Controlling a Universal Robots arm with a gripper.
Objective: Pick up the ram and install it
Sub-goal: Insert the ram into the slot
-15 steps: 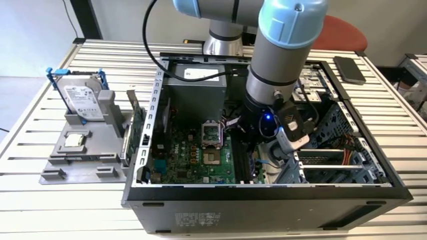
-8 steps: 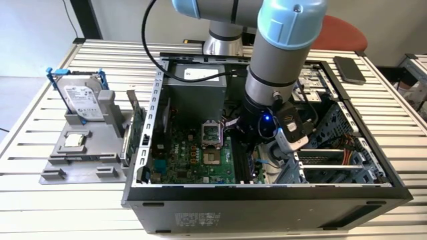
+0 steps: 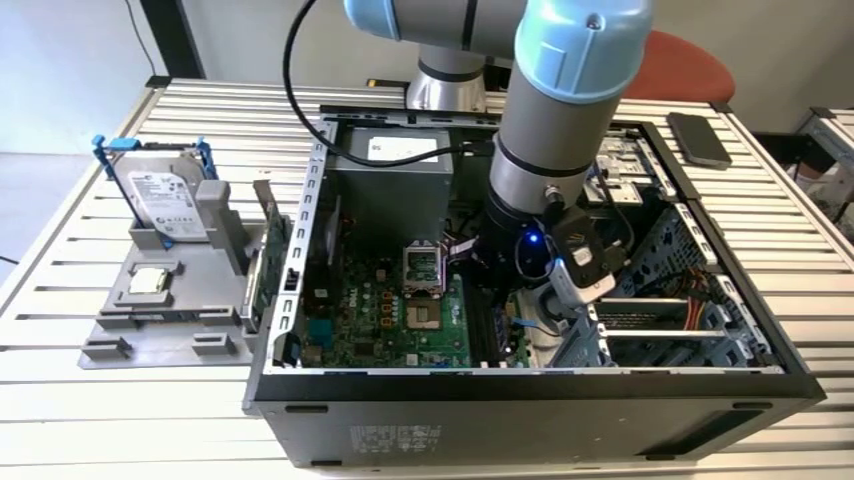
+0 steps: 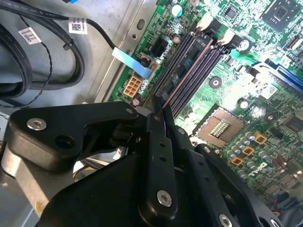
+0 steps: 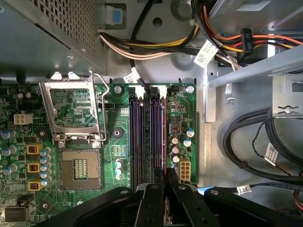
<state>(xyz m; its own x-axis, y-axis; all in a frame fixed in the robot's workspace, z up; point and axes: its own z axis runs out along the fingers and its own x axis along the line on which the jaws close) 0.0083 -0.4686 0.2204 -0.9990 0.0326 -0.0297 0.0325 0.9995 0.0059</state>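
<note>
- You are handling the ram [image 4: 159, 124], by my judgement a light, stiff, fragile stick: hold its long flat faces, spare the chips and contacts.
- The tool [image 4: 158, 130] is nearly shut, pinching the ram's thin edge between its fingers [image 5: 150, 201].
- The ram sits over the memory slots [image 5: 147, 137], just beside the processor socket [image 5: 79, 168].

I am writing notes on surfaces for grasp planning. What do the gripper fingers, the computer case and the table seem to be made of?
The gripper fingers look like matte black plastic or coated metal, with bright screw heads set in them. The computer case seems to be sheet metal: grey unpainted panels inside, a dark painted rim. The table looks like pale metal slats with a dull sheen, probably aluminium.
</note>
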